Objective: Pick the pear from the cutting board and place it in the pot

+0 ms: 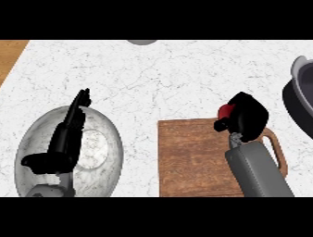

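Fingers [222,125] of the right hand [249,116] clasp the pear [225,110] (red), near the pot [303,111].

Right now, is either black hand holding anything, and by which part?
The black right hand is curled round a small red fruit, mostly hiding it; which part it grips cannot be told. The left hand holds nothing.
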Robot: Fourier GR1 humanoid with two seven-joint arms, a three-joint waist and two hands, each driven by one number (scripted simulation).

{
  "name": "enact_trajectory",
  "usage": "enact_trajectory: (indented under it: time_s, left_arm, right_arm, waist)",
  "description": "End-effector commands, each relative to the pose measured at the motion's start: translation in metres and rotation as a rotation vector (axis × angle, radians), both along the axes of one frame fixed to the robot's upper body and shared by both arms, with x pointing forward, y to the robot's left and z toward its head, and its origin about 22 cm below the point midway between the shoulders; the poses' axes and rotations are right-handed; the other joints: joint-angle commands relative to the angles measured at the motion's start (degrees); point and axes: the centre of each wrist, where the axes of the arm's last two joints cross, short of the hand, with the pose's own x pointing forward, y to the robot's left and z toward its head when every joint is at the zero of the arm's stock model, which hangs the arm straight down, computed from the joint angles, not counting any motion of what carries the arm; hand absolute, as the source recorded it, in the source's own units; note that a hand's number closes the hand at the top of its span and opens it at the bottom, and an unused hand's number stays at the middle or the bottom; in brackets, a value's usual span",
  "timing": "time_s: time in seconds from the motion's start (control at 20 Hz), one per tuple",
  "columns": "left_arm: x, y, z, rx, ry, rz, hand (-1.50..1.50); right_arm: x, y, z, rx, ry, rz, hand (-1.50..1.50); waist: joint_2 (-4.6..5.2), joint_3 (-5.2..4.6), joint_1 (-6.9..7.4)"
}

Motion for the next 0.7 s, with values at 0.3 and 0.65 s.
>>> enact_trajectory:
  time_s: [0.3,0.65]
  left_arm:
    - [0.006,-0.014,-0.002,-0.001,0.005,-0.047,0.00]
    - [0.017,0.000,0.006,0.011,-0.015,-0.017,0.00]
  right_arm:
    - [0.113,-0.043,0.105,-0.142,-0.100,-0.108,1.50]
    - [0.141,-0.027,0.135,-0.283,-0.135,-0.246,1.50]
  waist:
    - [0.32,0.00,1.63]
    - [0.01,-0.06,0.74]
